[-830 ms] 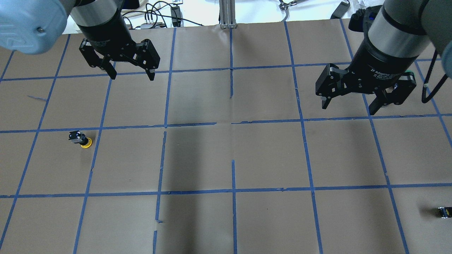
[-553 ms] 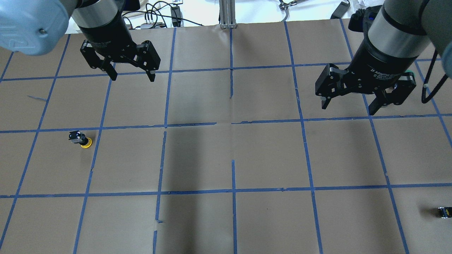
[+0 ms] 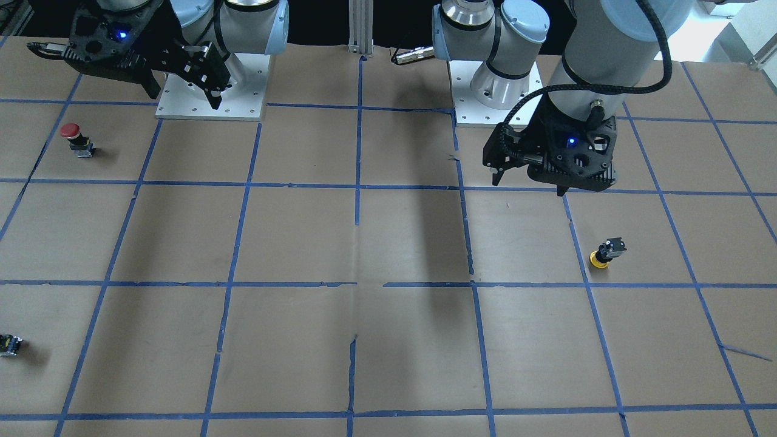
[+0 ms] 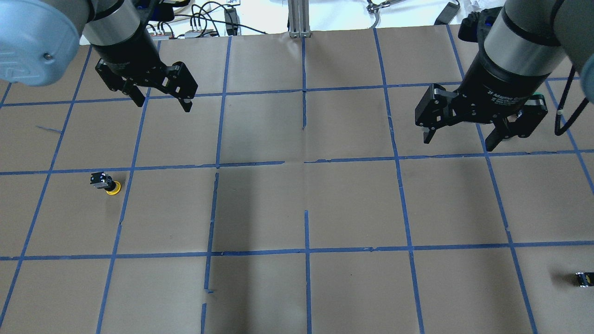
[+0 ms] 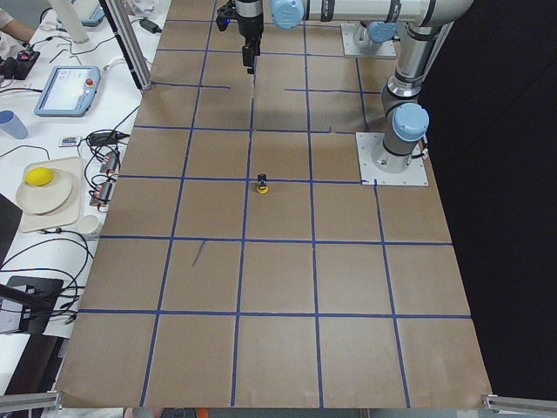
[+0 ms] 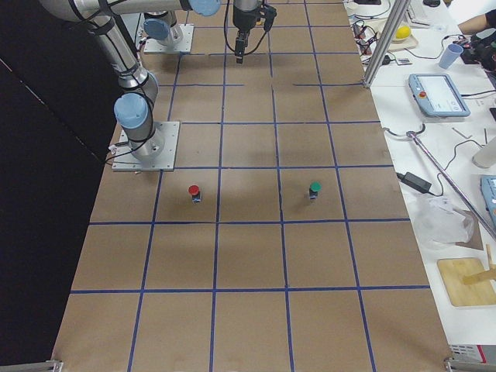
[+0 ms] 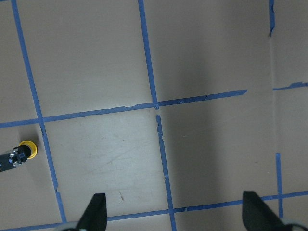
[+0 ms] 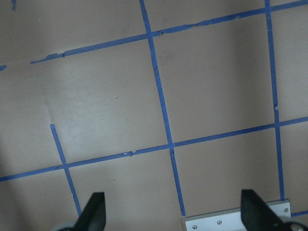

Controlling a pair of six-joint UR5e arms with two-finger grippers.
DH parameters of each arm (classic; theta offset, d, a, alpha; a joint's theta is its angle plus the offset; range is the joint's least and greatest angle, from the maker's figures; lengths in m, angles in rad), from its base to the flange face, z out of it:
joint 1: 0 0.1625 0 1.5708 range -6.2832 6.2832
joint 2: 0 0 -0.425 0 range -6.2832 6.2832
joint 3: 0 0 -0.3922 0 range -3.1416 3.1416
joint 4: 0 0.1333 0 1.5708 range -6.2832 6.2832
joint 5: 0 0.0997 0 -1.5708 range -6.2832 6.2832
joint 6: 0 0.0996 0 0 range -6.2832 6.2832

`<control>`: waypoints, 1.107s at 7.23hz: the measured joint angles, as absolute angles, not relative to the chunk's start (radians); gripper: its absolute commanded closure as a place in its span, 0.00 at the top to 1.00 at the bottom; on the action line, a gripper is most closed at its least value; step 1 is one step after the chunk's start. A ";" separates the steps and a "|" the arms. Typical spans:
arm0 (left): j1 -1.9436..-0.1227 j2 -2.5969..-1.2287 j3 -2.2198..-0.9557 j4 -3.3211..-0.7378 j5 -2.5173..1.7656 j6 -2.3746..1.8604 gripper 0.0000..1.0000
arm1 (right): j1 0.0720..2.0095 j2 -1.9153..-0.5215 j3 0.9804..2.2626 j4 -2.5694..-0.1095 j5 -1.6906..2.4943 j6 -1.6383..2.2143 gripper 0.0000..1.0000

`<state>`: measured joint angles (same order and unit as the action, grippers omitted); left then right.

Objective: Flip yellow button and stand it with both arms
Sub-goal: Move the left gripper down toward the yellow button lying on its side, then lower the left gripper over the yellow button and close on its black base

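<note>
The yellow button point(image 4: 106, 183) rests on the brown paper at the left of the table, yellow cap down and black-grey body up. It also shows in the front view point(image 3: 604, 254), the left side view point(image 5: 262, 184) and at the left edge of the left wrist view point(image 7: 20, 154). My left gripper point(image 4: 162, 104) is open and empty, hovering above the table farther out than the button and to its right; it also shows in the front view point(image 3: 530, 185). My right gripper point(image 4: 458, 141) is open and empty, hovering over the right half, far from the button.
A red-capped button point(image 3: 74, 138) stands on the robot's right side, and a green-capped one point(image 6: 314, 188) near it. The red-capped button's black-grey body shows at the right edge of the overhead view. The white base plates point(image 3: 243, 91) are bolted at the robot's side of the table. Blue tape grids the paper.
My left gripper has moved a little to the left and lower in the overhead view, still open. The right gripper and the yellow button have not moved.
</note>
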<state>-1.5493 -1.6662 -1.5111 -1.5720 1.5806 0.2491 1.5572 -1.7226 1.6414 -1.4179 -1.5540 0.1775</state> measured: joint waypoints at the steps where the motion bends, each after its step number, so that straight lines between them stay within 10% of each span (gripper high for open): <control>1: -1.514 -1.657 -1.541 -1.571 1.583 0.385 1.00 | 1.557 -1.723 1.641 -1.418 -1.553 0.177 1.00; 8: -1.254 -1.658 -1.723 -1.404 1.692 1.529 0.99 | 1.557 -1.722 1.641 -1.420 -1.551 0.180 1.00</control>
